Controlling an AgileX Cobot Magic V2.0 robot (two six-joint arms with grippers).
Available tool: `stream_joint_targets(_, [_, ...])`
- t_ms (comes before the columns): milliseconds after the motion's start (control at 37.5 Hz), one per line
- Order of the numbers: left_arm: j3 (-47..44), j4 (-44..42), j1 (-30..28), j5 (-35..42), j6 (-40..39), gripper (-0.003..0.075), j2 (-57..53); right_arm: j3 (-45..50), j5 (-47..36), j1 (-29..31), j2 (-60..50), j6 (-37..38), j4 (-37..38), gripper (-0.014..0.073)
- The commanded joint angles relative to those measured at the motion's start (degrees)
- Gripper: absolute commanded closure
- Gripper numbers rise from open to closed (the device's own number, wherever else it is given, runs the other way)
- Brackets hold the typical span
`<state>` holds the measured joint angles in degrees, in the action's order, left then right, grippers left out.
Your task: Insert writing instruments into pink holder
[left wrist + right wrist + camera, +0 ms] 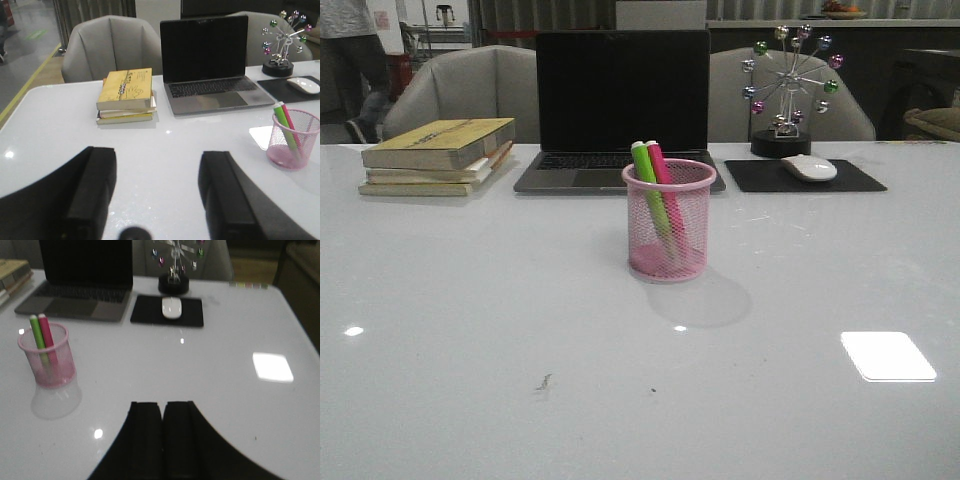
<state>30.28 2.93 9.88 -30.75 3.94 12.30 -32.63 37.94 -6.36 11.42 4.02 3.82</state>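
The pink holder (668, 225) stands upright mid-table, in front of the laptop. Inside it lean a lime green marker (647, 175) and a pink marker (660, 168), their tops poking above the rim. The left wrist view shows the holder (292, 142) off to one side with both markers (285, 120) in it, well away from my left gripper (159, 155), which is open and empty. My right gripper (164, 407) is shut with nothing in it, hovering over bare table apart from the holder (47, 362). Neither arm appears in the front view.
A dark laptop (620, 110) sits behind the holder. A stack of books (438, 155) lies at the back left. At the back right are a black mouse pad (805, 176) with a white mouse (809, 167) and a ferris-wheel ornament (788, 90). Grey chairs stand beyond.
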Motion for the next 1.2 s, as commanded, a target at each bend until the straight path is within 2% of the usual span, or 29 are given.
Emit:
stream_joint_targets(0, [1.49, 0.2, -0.05, 5.08, -0.3, 0.0306, 0.56, 1.68, -10.48, 0.39, -3.61, -3.52, -1.46, 0.0573])
stream_joint_targets(267, [1.49, 0.2, -0.05, 5.08, -0.3, 0.0306, 0.56, 12.35, -22.99, 0.39, -13.25, -3.69, -4.65, 0.0573])
stream_joint_targets(507, [1.49, 0.2, -0.05, 5.08, -0.3, 0.0306, 0.66, 19.08, -35.9, 0.57, -13.06, -3.69, -4.78, 0.0573])
stream_joint_targets(587, [1.49, 0.2, -0.05, 5.08, -0.3, 0.0306, 0.66, 21.27, -37.94, 0.8, -13.06, -3.69, -4.78, 0.0573])
stream_joint_targets(773, [1.49, 0.2, -0.05, 5.08, -0.3, 0.0306, 0.66, 27.51, -38.82, 3.15, -13.06, -3.69, -5.77, 0.0573])
stream_joint_targets(1067, [1.49, 0.2, -0.05, 5.08, -0.3, 0.0306, 0.66, 34.47, -38.89, 3.39, -13.06, -3.69, -5.77, 0.0573])
stream_joint_targets(1173, [1.49, 0.2, -0.05, 5.08, -0.3, 0.0306, 0.66, 34.41, -35.9, 3.39, -13.06, -3.69, -5.77, 0.0573])
